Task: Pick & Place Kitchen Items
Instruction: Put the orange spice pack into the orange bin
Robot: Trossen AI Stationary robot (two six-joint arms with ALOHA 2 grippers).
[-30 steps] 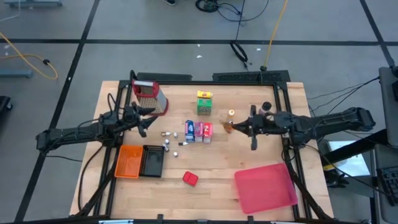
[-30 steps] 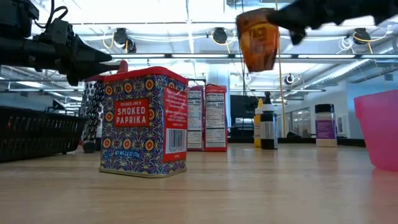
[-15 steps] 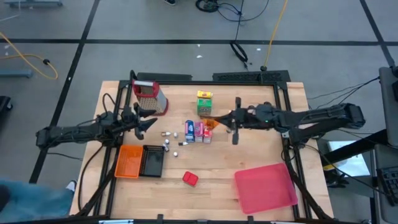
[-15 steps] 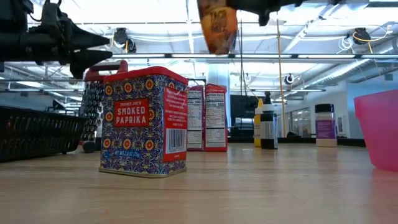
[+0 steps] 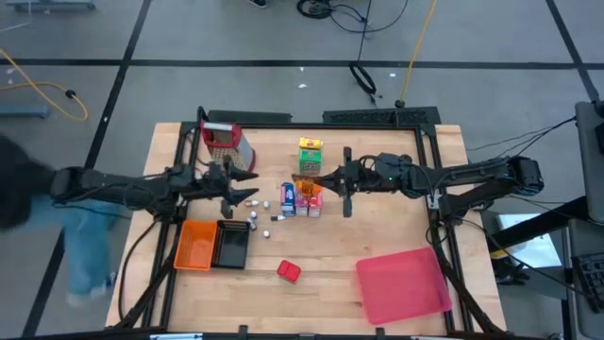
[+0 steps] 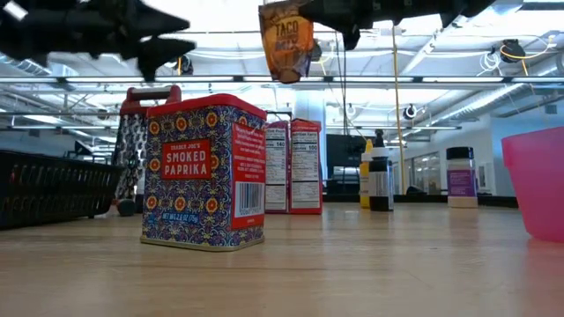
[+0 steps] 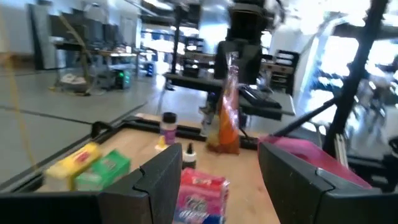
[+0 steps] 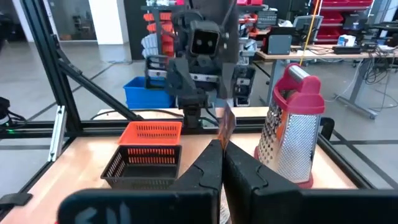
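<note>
Orange and crinkled, the taco seasoning packet [image 6: 285,40] hung well above the wooden table [image 5: 330,274], pinched by its top edge between the closed fingers of the right gripper [image 5: 316,179], which had reached in over the middle of the table. From above, the packet sat just over the pink carton [image 5: 309,197] that stood in a short row with a blue carton [image 5: 288,198]; a green carton [image 5: 310,156] and a yellow one stood a little behind them. Opposite, the left gripper [image 5: 247,184] hovered beside the red-topped metal grater [image 5: 229,147], empty, with its two dark fingers [image 7: 160,177] spread partly apart and pointed toward the packet. A few tiny silvery pieces [image 5: 253,220] lay scattered near it. Nearer the front edge, an orange and a black mesh basket [image 5: 212,245] rested on the left, a small red smoked paprika tin [image 5: 289,272] stood alone near the centre, and a pink plastic bin [image 5: 402,284] lay on the right. A couple of little bottles [image 6: 379,179] stood at the far side.
</note>
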